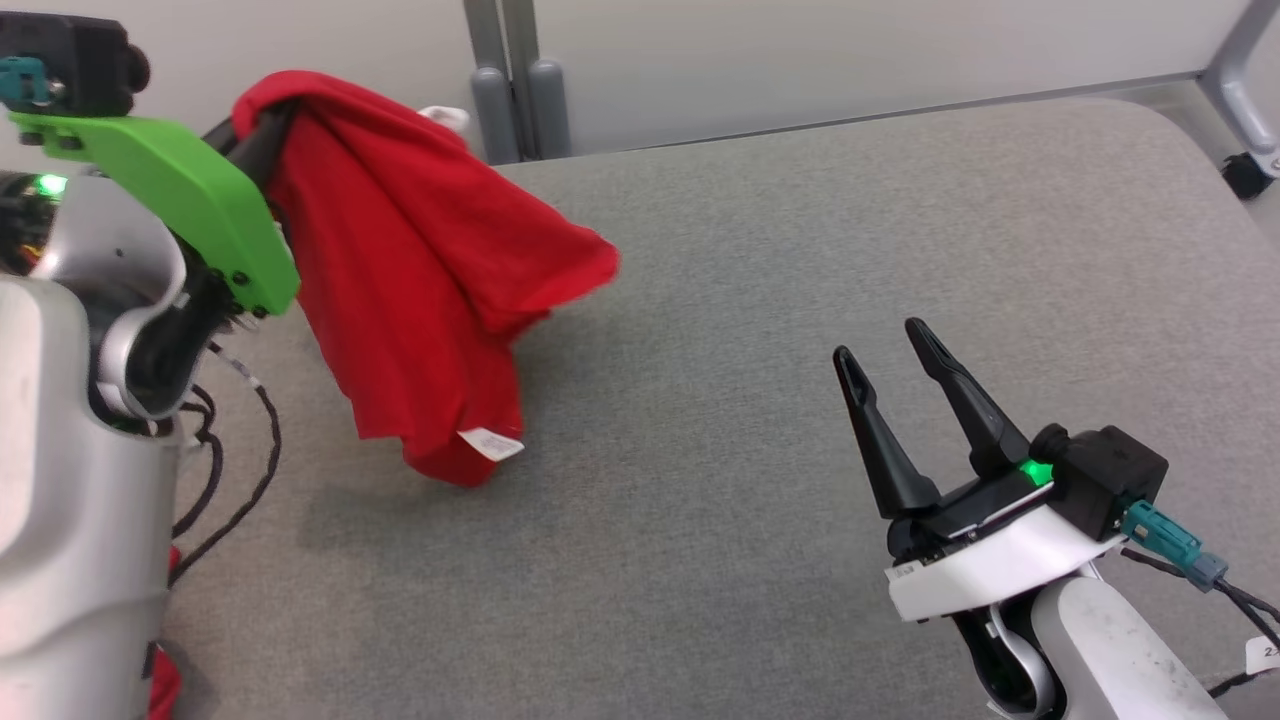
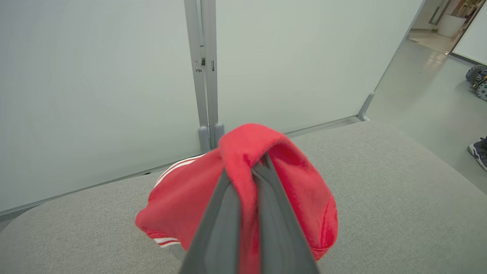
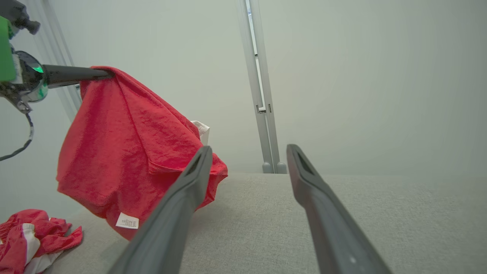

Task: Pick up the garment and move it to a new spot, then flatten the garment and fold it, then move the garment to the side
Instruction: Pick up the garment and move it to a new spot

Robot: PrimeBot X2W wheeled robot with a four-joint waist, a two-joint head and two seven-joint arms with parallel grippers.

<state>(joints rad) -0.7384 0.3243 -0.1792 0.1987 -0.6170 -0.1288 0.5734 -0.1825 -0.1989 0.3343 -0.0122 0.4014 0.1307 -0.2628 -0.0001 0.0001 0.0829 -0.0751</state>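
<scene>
A red garment (image 1: 420, 290) hangs in the air over the left part of the grey padded table (image 1: 800, 300), its lower hem and a white label just off the surface. My left gripper (image 1: 262, 125) is shut on the garment's top fold, with the cloth draped over the fingertips. In the left wrist view the two fingers pinch the red garment (image 2: 296, 182) between them. The right wrist view shows the garment (image 3: 121, 152) hanging from the left gripper (image 3: 106, 73) at the upper left. My right gripper (image 1: 880, 340) stands open at the lower right over bare table, nothing between its fingers (image 3: 182, 198).
A second crumpled red and white cloth (image 3: 30, 232) lies at the table's near left edge. Pale partition panels with a grey post (image 1: 515, 80) stand behind the table. A shoe (image 2: 480, 151) and open floor show to the right.
</scene>
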